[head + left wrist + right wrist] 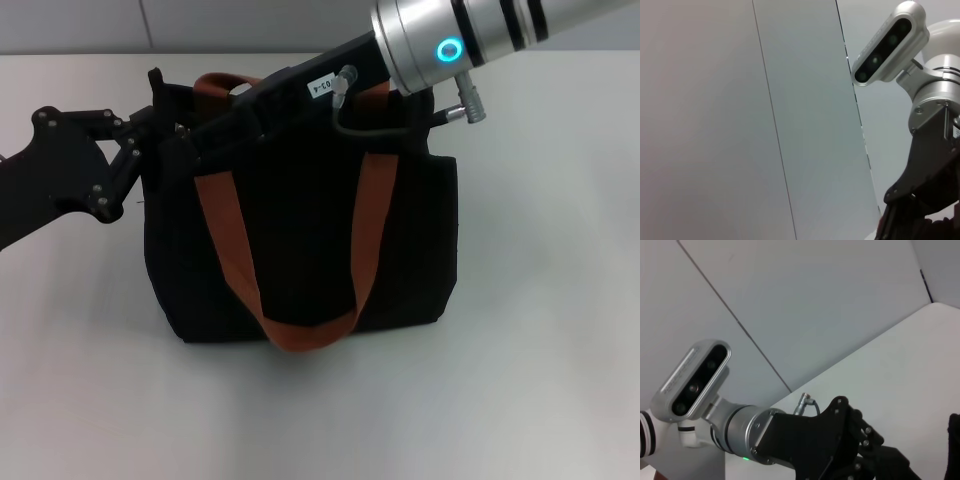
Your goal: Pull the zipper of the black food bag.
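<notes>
So the black food bag (300,240) sits upright mid-tabletop (540,380), and both claws crowd its top edge — left claw (165,135) at the left corner, right claw (250,105) over the zip line. Left grips the bag, can't tell the right's grip, zipper's hidden. Next: pull steadily along the edge.

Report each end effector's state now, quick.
Left end effector: at the black food bag's top left corner; closed, gripping it.
Right end effector: over the bag's top; grip cannot be told.
</notes>
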Controlling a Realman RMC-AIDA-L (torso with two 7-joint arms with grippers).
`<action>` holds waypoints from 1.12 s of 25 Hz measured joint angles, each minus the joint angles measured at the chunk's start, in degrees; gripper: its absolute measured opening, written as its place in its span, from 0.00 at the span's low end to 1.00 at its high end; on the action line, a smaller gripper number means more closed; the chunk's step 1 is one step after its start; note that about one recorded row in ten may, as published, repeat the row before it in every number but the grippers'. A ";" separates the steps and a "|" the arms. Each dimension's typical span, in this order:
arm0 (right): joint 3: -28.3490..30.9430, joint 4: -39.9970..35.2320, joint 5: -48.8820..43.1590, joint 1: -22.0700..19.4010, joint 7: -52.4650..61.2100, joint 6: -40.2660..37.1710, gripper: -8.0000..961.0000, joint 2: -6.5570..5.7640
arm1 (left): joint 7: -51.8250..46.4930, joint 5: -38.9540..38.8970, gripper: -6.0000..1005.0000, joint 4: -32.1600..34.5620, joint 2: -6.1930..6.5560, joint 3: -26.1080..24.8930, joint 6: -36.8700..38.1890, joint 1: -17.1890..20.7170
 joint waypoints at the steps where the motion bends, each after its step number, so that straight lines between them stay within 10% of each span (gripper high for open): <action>1: 0.00 -0.01 0.06 0.00 0.01 -0.12 0.81 0.01 | -0.01 -0.03 0.05 0.00 0.00 0.00 0.00 0.00; 28: 0.22 -0.03 0.66 0.85 8.98 -2.80 0.81 -0.26 | -0.14 -0.63 0.05 0.00 0.00 -0.09 -0.05 0.00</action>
